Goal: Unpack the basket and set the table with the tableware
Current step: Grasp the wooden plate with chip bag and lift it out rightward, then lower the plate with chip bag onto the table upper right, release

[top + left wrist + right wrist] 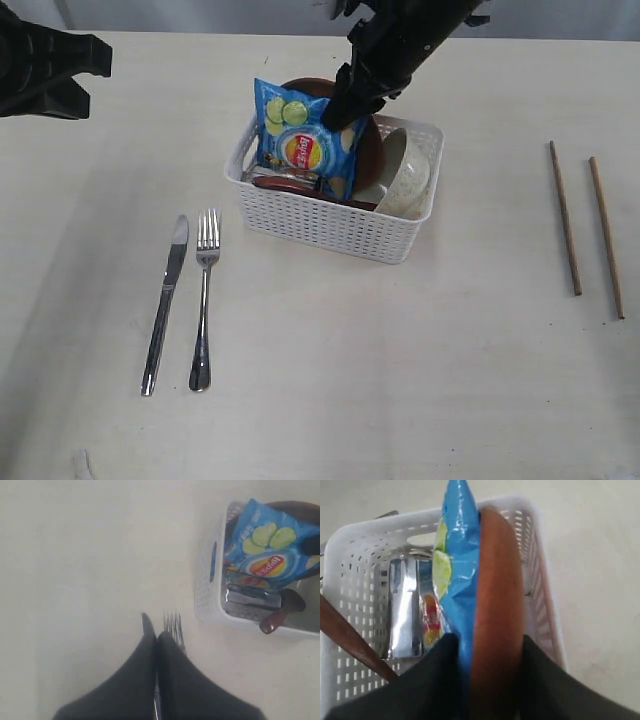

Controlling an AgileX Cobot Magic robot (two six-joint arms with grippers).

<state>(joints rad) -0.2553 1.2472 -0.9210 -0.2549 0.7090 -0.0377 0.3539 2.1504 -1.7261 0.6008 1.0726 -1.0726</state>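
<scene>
Right gripper (487,650) astride plate (497,580) and bag (457,555), both on edge in basket (365,532); clamped or loose, cannot tell. Best pinch plate alone, lift straight, spare bowl (410,175).

**Legible markings.** We read a single brand: the "Lay's" logo (301,152), pale script on a red band across a yellow disc. It is printed on the front of the blue chip bag (308,125), which stands upright inside the basket (330,228). In the left wrist view we find the same logo (265,566) roughly upright. We cannot read the bag's finer print, lower in the basket.
</scene>
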